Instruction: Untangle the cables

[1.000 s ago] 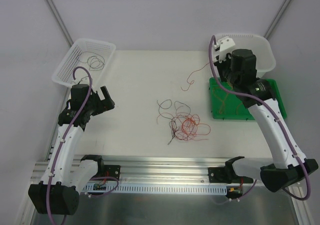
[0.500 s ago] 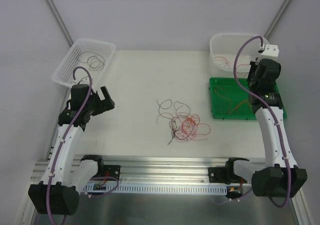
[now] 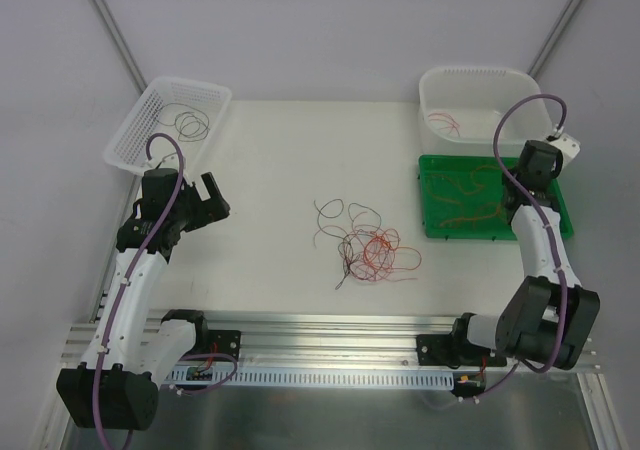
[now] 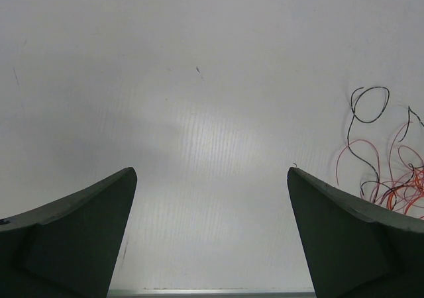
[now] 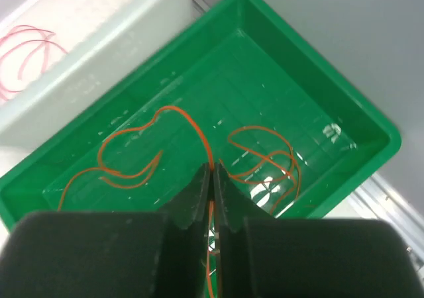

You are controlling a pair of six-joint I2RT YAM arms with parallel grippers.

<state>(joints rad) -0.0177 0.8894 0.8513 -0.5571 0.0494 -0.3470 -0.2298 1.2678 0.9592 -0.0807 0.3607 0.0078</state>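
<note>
A tangle of thin red, orange and dark cables [image 3: 366, 248] lies mid-table, and its edge shows at the right of the left wrist view as cables [image 4: 391, 172]. My left gripper [image 3: 207, 199] hovers open over bare table left of the tangle, with nothing between its fingers [image 4: 73, 235]. My right gripper [image 5: 213, 169] hangs over the green tray [image 3: 563, 208], shut on an orange cable [image 5: 192, 127] that trails down into the tray. More orange cables [image 5: 265, 155] lie loose on the tray floor.
A white mesh basket [image 3: 135, 120] at the back left holds dark cables. A white tub [image 3: 478, 78] behind the green tray holds red cables [image 5: 30, 43]. The metal rail [image 3: 320, 335] runs along the table's near edge.
The right arm swung from over the white tub down and right to above the green tray, carrying the orange cable. The left arm stayed still and open.
</note>
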